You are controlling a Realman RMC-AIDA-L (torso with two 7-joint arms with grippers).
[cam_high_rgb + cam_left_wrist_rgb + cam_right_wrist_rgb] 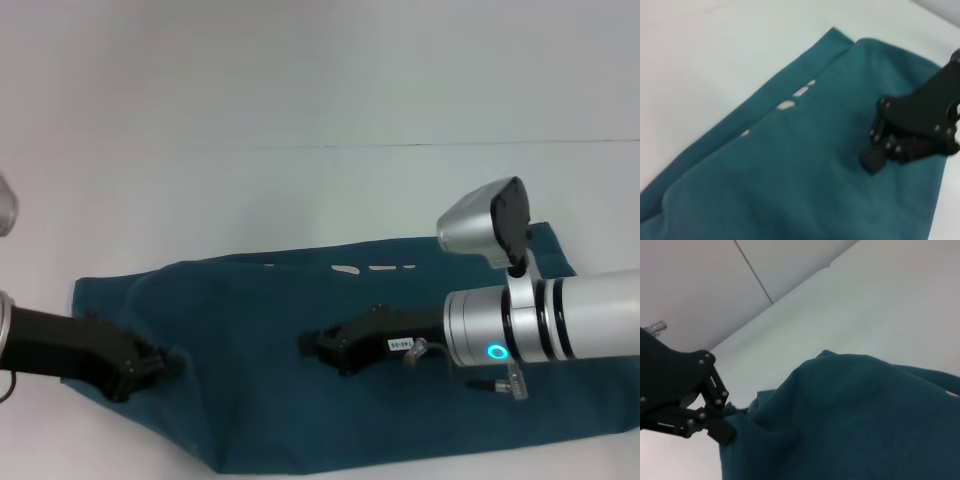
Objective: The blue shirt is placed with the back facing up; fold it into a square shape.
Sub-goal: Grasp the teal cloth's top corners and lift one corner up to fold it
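Lying across the lower half of the head view, the blue shirt (300, 370) forms a wide folded band, not yet a square. The right gripper (160, 365), lower left, pinches its edge; the left gripper (310, 345), centre, rests on cloth, fingers together.

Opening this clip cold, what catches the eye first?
The blue shirt dominates, spread wide across the white table, with white print peeking along a fold near its far edge. The right tool grips the shirt's left end, lifting fabric; the left tool rests at mid-shirt.
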